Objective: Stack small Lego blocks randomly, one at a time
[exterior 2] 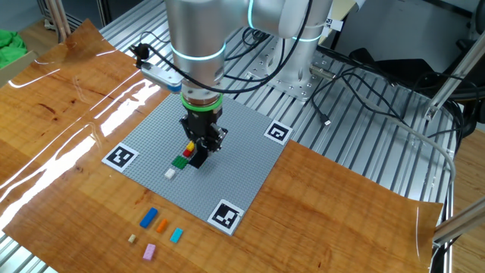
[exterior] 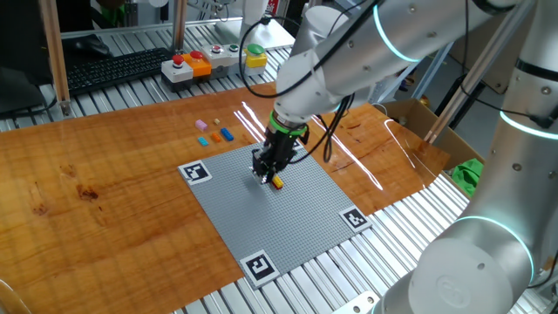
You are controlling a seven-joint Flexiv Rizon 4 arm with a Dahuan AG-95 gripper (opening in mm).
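Hard plastic is what you're dealing with: these small bricks look light, stiff and slick, so you'd best pinch one by two flat opposite sides, squarely, since a skewed grip could flick it away. Your gripper points down at the grey baseplate, jaws narrowed on nothing, beside a yellow brick, a green brick and a white brick. A cardboard box shows beyond the table; the spare bricks lie loose on the wooden table.

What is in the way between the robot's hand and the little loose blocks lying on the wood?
The green block and the white block, roughly. Past them, there is only bare grey plate and wood up to the loose blocks. The white block and green block sit close by.
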